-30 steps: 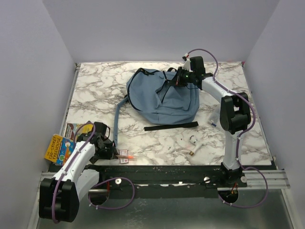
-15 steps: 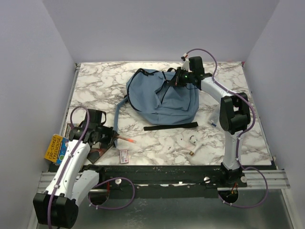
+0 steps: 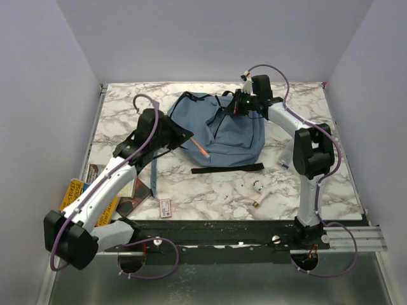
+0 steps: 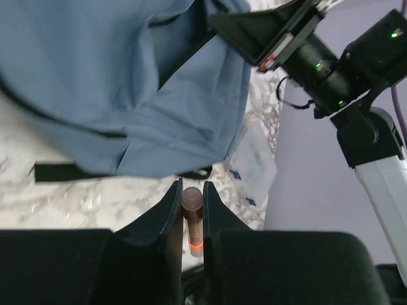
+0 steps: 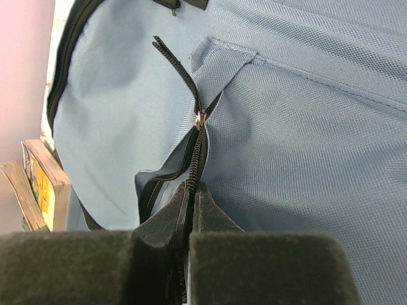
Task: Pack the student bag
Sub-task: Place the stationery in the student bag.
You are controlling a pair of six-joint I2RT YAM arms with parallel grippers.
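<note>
Blue fabric fills the middle of the table. Is that the student bag (image 3: 219,130)? (Reader)

Yes. In the overhead view it lies flat, from the centre toward 12 o'clock, straps trailing off at 7 o'clock. (Describer)

What do the two grippers hold? (Reader)

The left gripper (image 3: 188,136) is closed on a pen (image 3: 200,148) with an orange tip. The pen is pinched near its back end and hangs over the bag's 8 o'clock side. The right gripper (image 3: 236,105) sits at the bag's 1 o'clock corner. Its jaws are closed on the zip edge (image 5: 193,166), just below the zip pull (image 5: 200,119). (Describer)

Which way is the opening from the pen? (Reader)

Toward 2 o'clock from the left jaws. The zip slit runs roughly from 1 to 7 o'clock. The pen points between 4 and 5 o'clock, away from the slit. The left arm is the one carrying, so it likely must turn the pen and move toward 2 o'clock, while the right arm holds the edge. How wide the slit gapes cannot be told. (Describer)
</note>
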